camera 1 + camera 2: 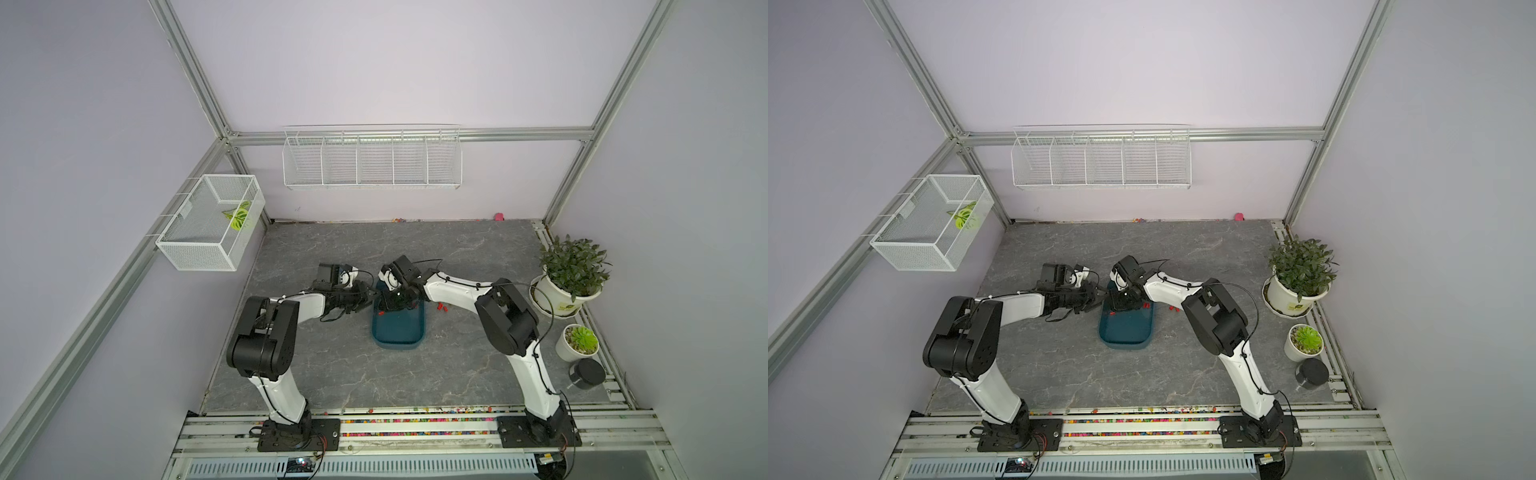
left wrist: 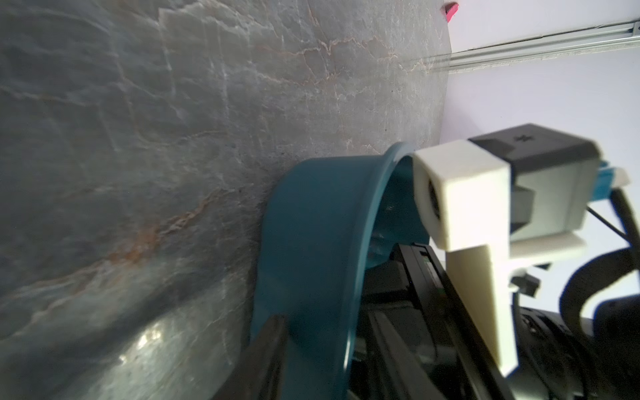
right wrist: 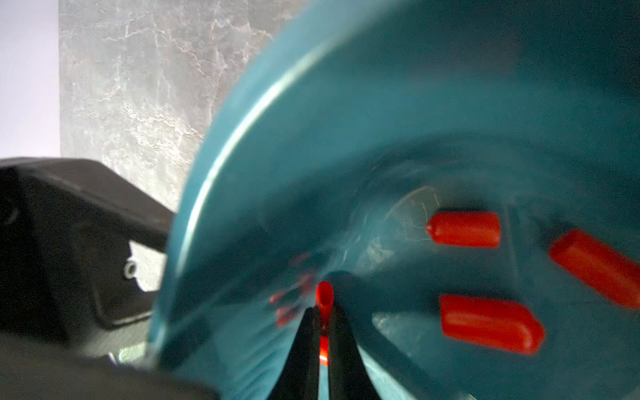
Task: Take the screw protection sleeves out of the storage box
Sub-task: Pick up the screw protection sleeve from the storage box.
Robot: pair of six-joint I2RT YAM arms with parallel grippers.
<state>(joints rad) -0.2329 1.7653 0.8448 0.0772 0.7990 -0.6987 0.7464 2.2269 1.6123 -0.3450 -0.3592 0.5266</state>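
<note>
Teal storage box (image 1: 398, 330) at centre of desk (image 1: 332, 374), left gripper (image 1: 371, 297) clamped on its left wall at the far corner, right gripper (image 3: 322, 323) inside, pinched shut on one red sleeve (image 3: 325, 297), other screw protection sleeves (image 3: 464, 229) loose on box floor, stray sleeves (image 1: 441, 308) on desk beside its right wall.

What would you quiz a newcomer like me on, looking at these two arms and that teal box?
1. True or false: the right gripper pinches a red screw protection sleeve.
2. The left gripper is at: A the storage box rim, B a potted plant, C a wire basket.
3. Fill in: a few loose sleeves lie beside the box on the ____.
Key: 1 true; 2 A; 3 table.
</note>
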